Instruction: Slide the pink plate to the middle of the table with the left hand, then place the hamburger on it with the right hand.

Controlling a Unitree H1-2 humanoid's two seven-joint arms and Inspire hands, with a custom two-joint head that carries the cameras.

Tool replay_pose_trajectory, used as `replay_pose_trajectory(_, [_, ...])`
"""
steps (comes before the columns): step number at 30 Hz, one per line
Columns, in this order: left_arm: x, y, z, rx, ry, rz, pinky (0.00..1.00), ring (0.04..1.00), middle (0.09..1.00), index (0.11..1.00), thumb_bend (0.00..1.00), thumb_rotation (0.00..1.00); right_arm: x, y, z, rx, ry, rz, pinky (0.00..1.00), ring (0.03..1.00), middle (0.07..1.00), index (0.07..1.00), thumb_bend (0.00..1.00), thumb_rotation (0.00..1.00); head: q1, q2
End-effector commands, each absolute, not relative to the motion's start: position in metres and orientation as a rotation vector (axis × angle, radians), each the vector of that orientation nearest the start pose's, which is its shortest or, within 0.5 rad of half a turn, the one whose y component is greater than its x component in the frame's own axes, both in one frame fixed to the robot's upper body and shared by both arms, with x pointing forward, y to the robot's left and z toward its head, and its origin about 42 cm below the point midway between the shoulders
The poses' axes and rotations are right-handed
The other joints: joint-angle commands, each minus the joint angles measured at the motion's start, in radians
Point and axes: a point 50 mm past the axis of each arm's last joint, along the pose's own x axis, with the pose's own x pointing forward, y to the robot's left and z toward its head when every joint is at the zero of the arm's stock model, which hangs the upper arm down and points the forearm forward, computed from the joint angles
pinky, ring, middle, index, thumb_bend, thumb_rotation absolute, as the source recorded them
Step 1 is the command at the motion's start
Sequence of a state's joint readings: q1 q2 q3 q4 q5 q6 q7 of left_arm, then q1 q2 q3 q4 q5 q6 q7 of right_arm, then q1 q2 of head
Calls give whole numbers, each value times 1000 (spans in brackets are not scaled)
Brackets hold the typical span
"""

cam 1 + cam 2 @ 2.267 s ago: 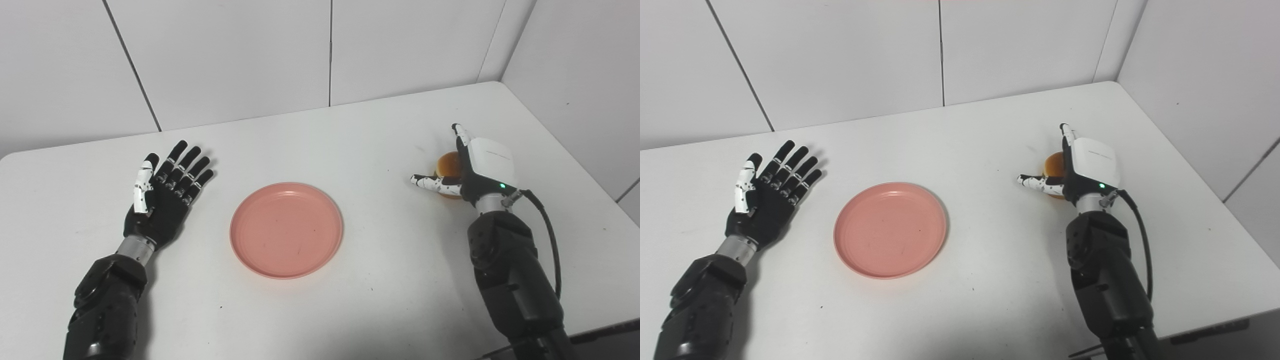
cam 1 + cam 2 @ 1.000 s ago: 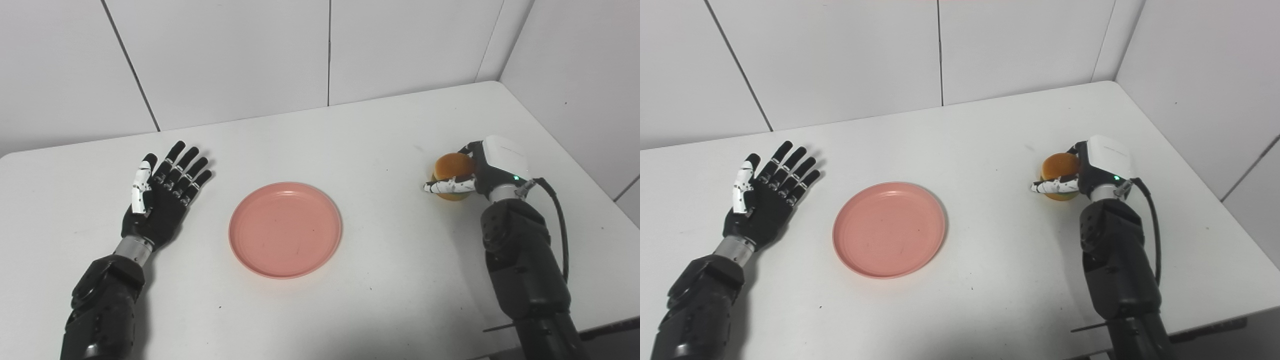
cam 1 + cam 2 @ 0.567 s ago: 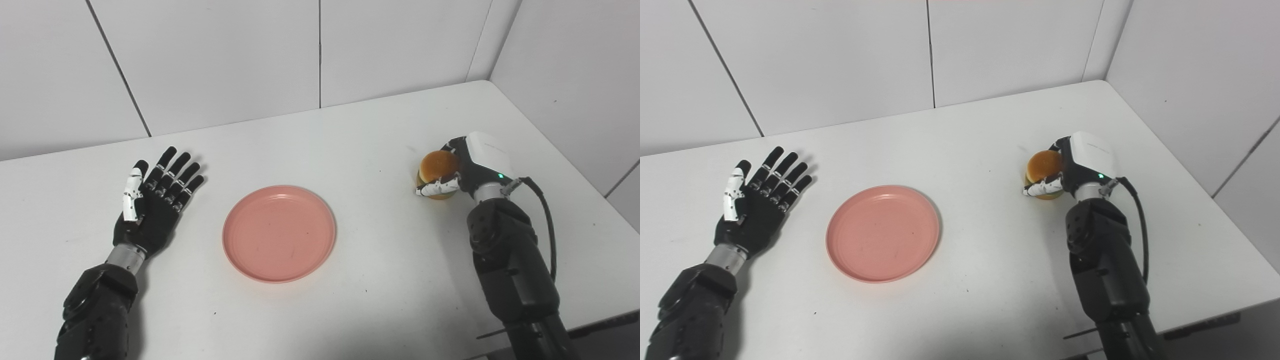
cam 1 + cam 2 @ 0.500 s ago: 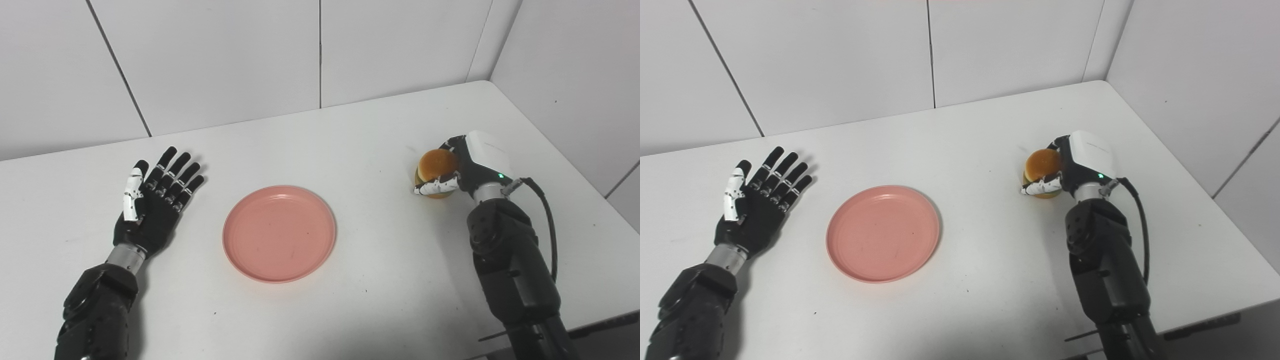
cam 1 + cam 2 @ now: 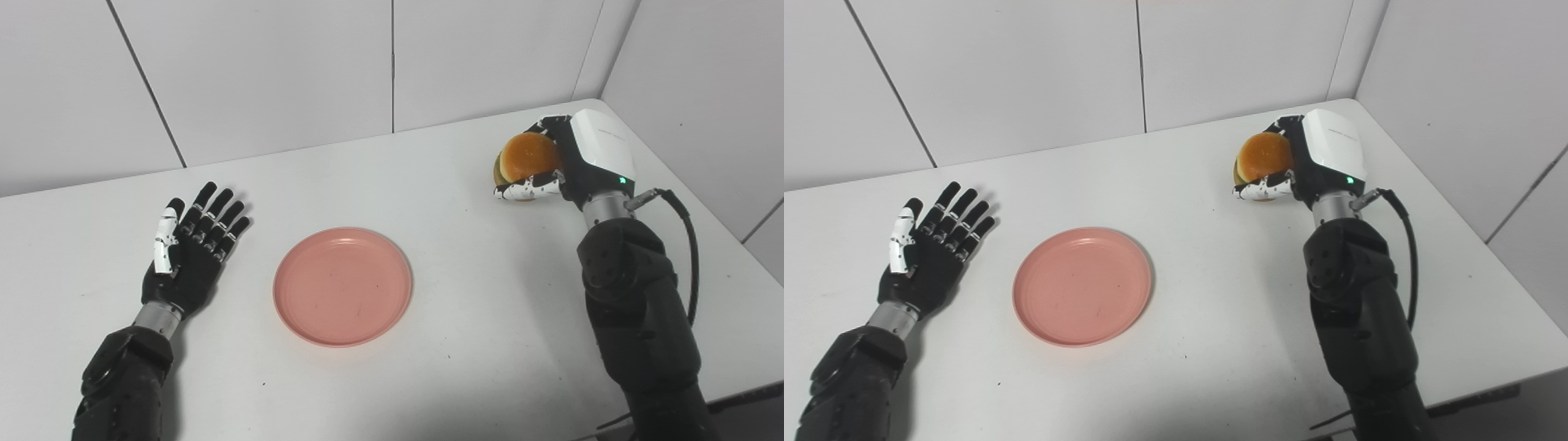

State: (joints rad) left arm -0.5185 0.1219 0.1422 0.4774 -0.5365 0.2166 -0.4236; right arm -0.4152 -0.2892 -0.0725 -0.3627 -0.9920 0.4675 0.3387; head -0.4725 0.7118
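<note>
The right hand (image 5: pixel 569 168) grips the hamburger (image 5: pixel 528 158) above the tabletop (image 5: pixel 490 294); next, carry it leftward over the plate (image 5: pixel 342 286) and lower; the left hand (image 5: pixel 190 257) lies open.

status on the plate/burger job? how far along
Done: the pink plate sits near the middle of the table, and the left hand lies open and flat beside it, not touching. In hand: the right hand is closed around the hamburger, held off the table near the far right corner. Left: carry it over the plate and set it down.
</note>
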Motion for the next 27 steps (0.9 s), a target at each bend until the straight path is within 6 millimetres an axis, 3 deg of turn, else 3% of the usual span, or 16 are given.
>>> replay_pose_trajectory(1, [422,221,109,-482,236,-362,951,949,955,958,343,1000,357,-278,337,-1104,-266,-330,293,374,440,486,506,132,40,0])
replay_pose_trajectory(10, [412,191,114,-485,265,-326,937,921,935,932,342,1000,368,-232,334,-1117,-315,-192,281,371,446,486,509,130,209,2])
replay_pose_trajectory(18, [408,163,119,-470,267,-326,925,920,925,922,343,1000,383,-185,320,-1100,-357,-16,260,345,429,487,510,132,373,24])
replay_pose_trajectory(27, [406,145,122,-460,277,-319,895,895,900,902,351,1000,390,-157,299,-1089,-374,106,250,342,435,489,509,135,451,36])
